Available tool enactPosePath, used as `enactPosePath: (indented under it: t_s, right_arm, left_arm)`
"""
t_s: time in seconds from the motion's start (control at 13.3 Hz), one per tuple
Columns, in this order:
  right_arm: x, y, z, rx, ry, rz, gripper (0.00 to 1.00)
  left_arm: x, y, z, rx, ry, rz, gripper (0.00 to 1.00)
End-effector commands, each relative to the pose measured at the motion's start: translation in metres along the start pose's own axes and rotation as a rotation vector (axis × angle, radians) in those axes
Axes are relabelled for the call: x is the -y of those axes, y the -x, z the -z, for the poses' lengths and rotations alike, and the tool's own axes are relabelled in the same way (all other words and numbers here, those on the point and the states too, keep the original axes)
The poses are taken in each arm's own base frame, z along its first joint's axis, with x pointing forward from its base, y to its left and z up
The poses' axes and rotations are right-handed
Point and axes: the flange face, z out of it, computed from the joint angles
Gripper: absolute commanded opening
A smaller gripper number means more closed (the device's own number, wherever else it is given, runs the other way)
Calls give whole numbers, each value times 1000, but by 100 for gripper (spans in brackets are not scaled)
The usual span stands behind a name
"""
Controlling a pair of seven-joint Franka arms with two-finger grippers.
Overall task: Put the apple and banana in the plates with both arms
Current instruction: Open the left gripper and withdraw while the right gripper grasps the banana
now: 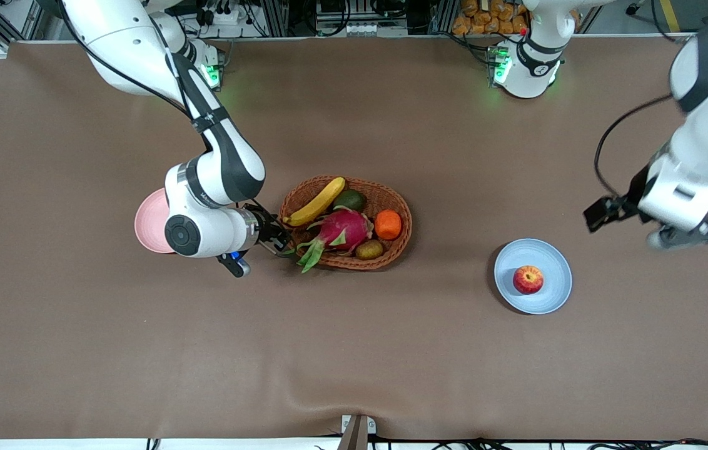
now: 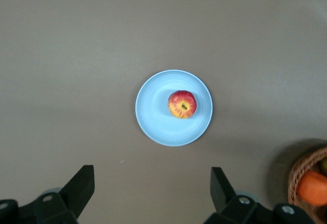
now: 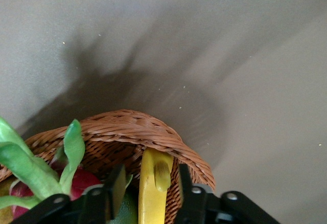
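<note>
At basket (image 1: pixel 391 201): right gripper (image 3: pixel 148 191) astride banana (image 3: pixel 150 193), fingers not yet clamped | apple (image 1: pixel 528 279) on blue plate (image 1: pixel 551 300) | left gripper (image 2: pixel 150 188) overhead, spread wide, empty

High front overview of table (image 1: pixel 79 350); two close downward wrist views.

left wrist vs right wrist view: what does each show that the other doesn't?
Left wrist only: the blue plate with the apple on it, the orange fruit, and the left gripper open in the air over bare table.

Right wrist only: the right gripper in the basket with a finger on each side of the banana, plus the dragon fruit.

Both: the wicker basket and the brown table.
</note>
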Motion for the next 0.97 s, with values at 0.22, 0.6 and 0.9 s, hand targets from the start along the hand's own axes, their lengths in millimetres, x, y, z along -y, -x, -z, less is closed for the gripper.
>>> enactPosePath:
  t_s: [0.22, 0.6, 0.9]
  right_arm:
    - [3, 7, -8, 9, 3, -3, 41]
    - [1, 13, -24, 11, 24, 0, 39]
    - [2, 13, -23, 7, 17, 1, 0]
  left_arm:
    - [39, 30, 53, 37, 64, -65, 100]
    - [71, 43, 66, 94, 55, -82, 100]
    - [71, 40, 71, 83, 54, -83, 100]
